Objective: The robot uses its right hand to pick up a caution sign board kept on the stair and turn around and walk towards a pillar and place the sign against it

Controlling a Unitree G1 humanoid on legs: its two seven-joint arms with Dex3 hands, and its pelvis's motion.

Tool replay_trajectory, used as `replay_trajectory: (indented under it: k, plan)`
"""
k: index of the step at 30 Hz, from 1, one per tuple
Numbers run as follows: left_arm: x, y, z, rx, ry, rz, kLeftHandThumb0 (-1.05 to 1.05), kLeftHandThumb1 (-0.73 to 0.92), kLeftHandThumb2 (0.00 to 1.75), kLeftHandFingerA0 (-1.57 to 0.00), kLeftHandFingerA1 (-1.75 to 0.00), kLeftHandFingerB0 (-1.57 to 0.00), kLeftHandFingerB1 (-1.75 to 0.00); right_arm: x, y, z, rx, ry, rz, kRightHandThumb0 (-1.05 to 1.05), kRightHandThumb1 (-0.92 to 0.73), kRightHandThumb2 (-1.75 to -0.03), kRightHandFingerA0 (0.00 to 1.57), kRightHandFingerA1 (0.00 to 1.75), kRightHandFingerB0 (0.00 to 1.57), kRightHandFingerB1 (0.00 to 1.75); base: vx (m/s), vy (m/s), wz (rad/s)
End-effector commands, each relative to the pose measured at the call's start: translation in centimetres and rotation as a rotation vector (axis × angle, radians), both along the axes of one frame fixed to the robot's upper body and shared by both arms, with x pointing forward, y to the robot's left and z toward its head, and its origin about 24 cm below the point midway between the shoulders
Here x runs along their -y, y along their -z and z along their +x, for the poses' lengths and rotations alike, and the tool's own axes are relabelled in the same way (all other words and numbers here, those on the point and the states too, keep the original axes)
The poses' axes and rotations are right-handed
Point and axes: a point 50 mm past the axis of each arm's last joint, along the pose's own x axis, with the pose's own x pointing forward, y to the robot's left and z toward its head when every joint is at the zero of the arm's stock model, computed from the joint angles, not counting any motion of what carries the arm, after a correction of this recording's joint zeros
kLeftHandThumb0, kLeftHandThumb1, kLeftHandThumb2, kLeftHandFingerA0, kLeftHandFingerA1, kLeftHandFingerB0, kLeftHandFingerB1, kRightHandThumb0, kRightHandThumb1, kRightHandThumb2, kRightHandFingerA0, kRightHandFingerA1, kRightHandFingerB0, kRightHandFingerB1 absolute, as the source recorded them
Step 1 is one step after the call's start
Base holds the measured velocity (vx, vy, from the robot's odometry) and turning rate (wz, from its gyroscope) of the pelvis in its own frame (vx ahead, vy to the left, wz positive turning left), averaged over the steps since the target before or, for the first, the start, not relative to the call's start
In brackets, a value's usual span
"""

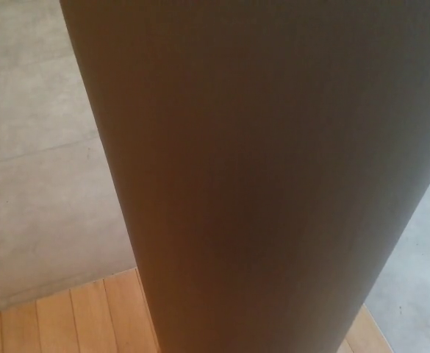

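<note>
Most of the head view is filled by a wide, dark brown pillar (266, 184), running from twelve o'clock down to six o'clock. Grey concrete floor (31, 147) is seen at nine o'clock and again at four o'clock. Wooden floorboards (67, 323) are seen at seven o'clock, meeting the pillar's base. Neither hand is shown, so their state cannot be told. The caution sign cannot be seen.

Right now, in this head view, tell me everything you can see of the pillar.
The pillar fills most of the view: a broad, rounded column with a smooth, matte, dark brown-grey surface, shaded and without marks. It runs from the top edge to the bottom, narrowing downward in the picture. Its base is cut off. Grey concrete floor lies on both sides, wooden planks at lower left. Nothing visibly leans on it.
</note>
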Motion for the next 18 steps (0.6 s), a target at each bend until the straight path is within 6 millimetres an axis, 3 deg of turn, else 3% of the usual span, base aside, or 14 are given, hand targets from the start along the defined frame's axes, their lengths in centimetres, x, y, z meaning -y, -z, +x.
replay_trajectory:
  k: [1,3,18]
  plan:
    - [-0.34,-0.01,-0.1,-0.027,0.011,0.025,0.0,0.5,1.04,-1.38,-1.04,-1.22,-0.98,0.4,-0.27,-0.1,0.004,0.0,-0.022,0.01,-0.51,-1.08,0.95,1.06,0.8,0.68,0.0,0.0,0.0]
    - [-0.32,-0.02,-0.06,-0.025,0.01,0.025,0.01,0.44,1.13,-1.4,-1.05,-1.26,-1.01,0.31,-0.34,-0.08,0.006,-0.006,-0.015,-0.03,-0.54,-1.05,0.92,1.07,0.78,0.71,0.0,0.0,0.0]
    - [-0.37,-0.01,-0.24,-0.024,0.004,0.01,-0.01,0.45,1.05,-1.4,-1.07,-1.24,-0.99,0.32,-0.23,0.03,-0.01,-0.018,-0.014,0.0,-0.53,-1.06,0.93,1.08,0.79,0.69,0.0,0.0,0.0]
